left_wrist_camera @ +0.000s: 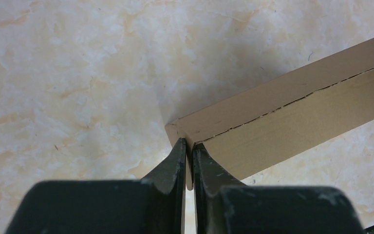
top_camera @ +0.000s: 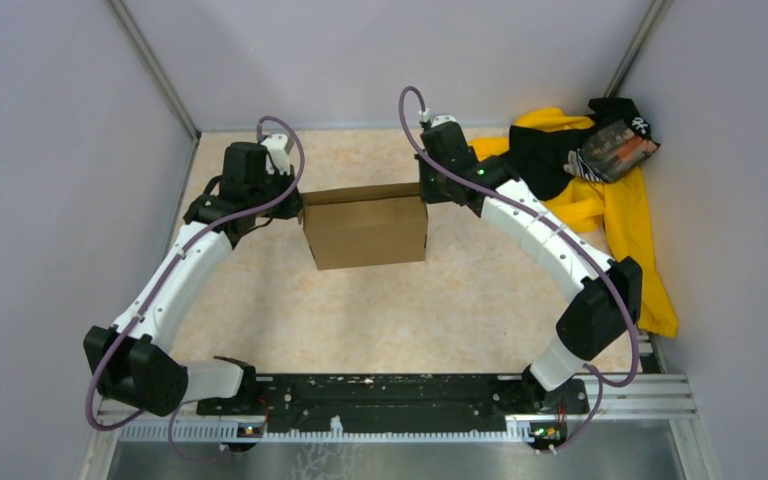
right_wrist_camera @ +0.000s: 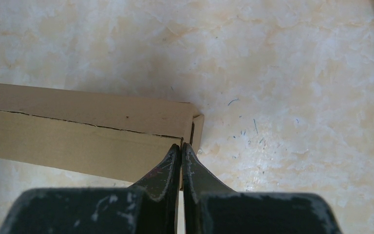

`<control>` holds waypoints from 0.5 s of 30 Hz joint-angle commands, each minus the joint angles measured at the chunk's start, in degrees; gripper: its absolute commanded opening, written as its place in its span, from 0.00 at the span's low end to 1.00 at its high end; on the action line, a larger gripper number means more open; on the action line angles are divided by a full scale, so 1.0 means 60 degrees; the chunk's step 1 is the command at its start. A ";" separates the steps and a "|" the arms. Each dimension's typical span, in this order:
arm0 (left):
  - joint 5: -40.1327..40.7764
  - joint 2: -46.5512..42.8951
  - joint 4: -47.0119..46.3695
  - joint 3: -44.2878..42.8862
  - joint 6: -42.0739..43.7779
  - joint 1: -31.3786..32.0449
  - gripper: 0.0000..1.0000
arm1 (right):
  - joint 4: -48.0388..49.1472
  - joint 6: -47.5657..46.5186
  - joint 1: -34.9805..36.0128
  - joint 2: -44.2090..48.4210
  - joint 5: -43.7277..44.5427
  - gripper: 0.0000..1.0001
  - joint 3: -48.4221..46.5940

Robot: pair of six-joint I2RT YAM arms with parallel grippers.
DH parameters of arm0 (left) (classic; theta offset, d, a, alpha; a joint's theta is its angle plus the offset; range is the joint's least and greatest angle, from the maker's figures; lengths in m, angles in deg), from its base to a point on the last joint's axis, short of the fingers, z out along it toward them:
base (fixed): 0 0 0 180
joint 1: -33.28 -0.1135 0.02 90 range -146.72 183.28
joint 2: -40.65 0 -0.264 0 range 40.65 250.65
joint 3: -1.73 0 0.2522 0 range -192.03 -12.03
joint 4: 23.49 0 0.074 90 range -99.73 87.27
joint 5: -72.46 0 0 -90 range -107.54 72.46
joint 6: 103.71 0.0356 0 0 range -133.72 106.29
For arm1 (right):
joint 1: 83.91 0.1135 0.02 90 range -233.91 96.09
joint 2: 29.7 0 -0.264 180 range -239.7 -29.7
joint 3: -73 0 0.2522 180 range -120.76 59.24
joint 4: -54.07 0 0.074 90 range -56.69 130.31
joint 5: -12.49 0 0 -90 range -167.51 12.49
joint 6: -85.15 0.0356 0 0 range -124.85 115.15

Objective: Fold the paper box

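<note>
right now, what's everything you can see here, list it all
box: one, brown cardboard, mid-table, between the two grippers
clothes: one pile, yellow and black, far right corner
table: one, beige marbled, under everything
walls: three, grey, left, far and right
arms: two, white and black, bases at the near edge
left gripper: one, black, shut on the box's left end
right gripper: one, black, shut on the box's right end
</note>
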 commanded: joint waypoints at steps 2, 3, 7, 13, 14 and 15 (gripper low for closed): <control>-0.0610 0.0149 0.0030 -0.0211 -0.0342 0.0186 0.10 | 0.0407 0.0272 0.0300 0.0295 -0.0970 0.00 0.0152; -0.0593 0.0142 0.0043 -0.0204 -0.0346 0.0186 0.10 | 0.0428 0.0272 0.0297 0.0298 -0.0984 0.00 0.0176; -0.0507 0.0122 0.0066 -0.0248 -0.0361 0.0189 0.10 | 0.0498 0.0297 0.0293 0.0283 -0.0991 0.00 0.0229; -0.0387 0.0115 0.0085 -0.0257 -0.0361 0.0182 0.10 | 0.0499 0.0301 0.0299 0.0280 -0.1042 0.00 0.0223; -0.0377 0.0113 0.0088 -0.0265 -0.0361 0.0178 0.10 | 0.0489 0.0305 0.0300 0.0285 -0.1042 0.00 0.0229; -0.0376 0.0115 0.0081 -0.0277 -0.0373 0.0188 0.10 | 0.0495 0.0298 0.0300 0.0278 -0.1026 0.00 0.0230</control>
